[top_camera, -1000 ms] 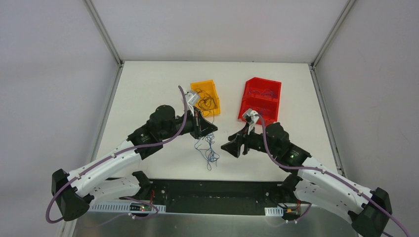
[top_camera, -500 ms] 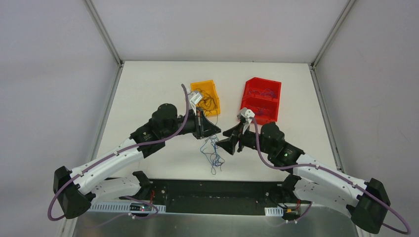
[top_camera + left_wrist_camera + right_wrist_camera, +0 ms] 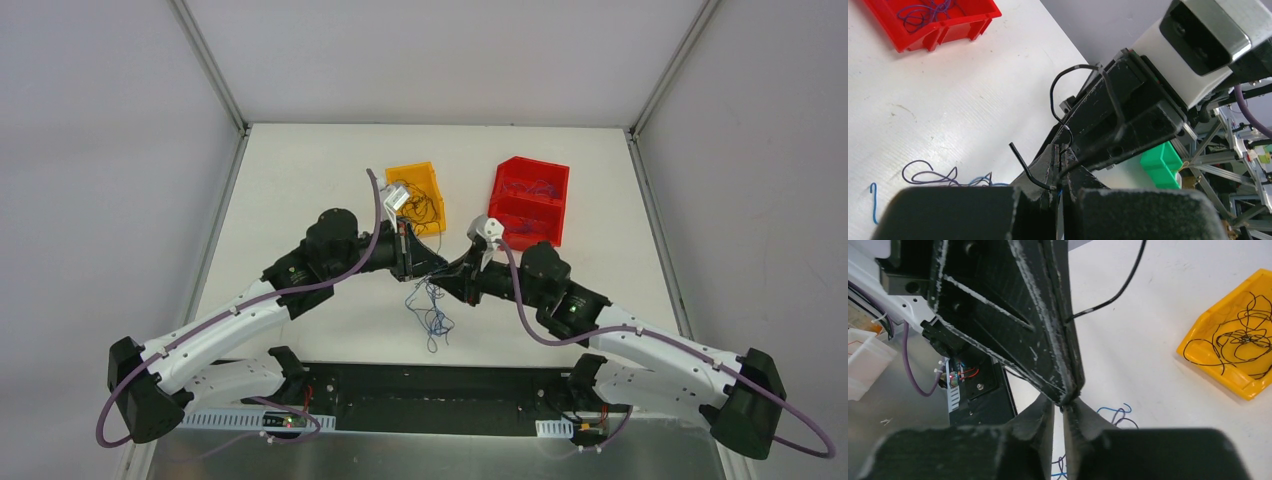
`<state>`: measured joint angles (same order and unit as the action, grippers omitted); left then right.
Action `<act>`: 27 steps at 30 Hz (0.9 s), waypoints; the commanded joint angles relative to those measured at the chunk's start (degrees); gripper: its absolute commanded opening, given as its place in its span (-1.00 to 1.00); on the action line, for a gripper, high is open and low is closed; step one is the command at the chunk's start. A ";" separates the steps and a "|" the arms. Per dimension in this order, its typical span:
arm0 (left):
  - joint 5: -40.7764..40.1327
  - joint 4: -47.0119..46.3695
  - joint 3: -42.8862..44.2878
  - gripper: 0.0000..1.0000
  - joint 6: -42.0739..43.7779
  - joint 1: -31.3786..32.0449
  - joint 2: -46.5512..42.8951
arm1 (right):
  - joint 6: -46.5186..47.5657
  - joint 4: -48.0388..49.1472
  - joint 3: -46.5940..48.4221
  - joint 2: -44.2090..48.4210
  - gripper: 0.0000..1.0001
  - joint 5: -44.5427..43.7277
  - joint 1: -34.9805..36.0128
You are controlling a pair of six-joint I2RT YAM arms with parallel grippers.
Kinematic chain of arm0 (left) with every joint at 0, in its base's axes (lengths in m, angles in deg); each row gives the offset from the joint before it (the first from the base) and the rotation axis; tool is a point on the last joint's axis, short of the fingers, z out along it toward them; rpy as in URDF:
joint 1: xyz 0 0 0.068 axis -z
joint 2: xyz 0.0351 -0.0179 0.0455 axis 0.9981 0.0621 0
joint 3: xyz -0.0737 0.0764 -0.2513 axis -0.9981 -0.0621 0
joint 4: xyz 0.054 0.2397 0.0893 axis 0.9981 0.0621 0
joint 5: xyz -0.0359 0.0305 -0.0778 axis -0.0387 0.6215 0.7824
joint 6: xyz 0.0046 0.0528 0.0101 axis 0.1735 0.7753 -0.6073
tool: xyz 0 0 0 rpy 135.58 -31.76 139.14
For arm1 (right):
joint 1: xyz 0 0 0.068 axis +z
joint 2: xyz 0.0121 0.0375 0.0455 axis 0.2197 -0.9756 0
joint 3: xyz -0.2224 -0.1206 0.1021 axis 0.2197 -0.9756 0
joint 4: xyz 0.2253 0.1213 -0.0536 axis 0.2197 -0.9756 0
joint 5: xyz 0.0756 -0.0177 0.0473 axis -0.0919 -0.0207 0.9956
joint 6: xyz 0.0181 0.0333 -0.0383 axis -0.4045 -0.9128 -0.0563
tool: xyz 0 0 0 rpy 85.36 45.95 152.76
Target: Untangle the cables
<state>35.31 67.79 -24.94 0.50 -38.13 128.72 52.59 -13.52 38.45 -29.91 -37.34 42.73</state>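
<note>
Thread-thin, curly blue and black cables (image 3: 431,315) hang in a loose snarl from the left fingers (image 3: 963,212) — clamped on them — down to the matte white bench (image 3: 300,180). The right fingers (image 3: 973,455) meet those tips, nearly together; whether they grip a strand, I cannot tell.

yellow bin (image 3: 420,174) near red bin (image 3: 545,237), both on the white table (image 3: 300,190).
</note>
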 commanded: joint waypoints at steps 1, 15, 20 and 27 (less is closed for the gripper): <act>-1.12 -0.21 2.93 -1.00 1.25 0.10 -0.74 | -0.53 3.10 1.89 0.07 -0.96 0.31 0.68; -56.67 17.34 8.16 -1.00 14.71 -2.07 -0.16 | -14.15 -4.67 -9.47 7.02 -1.00 -12.99 0.66; -73.84 21.03 8.96 -1.00 15.70 -6.65 -0.53 | -20.14 -14.74 -12.16 14.09 -1.00 -28.55 0.60; -85.45 21.46 7.54 -1.00 15.28 -12.47 -3.97 | -36.59 -40.35 -10.86 23.00 -1.00 -67.85 0.08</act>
<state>-37.65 88.71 -18.30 15.16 -49.21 127.73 27.89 -37.67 26.08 -9.52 -79.72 43.18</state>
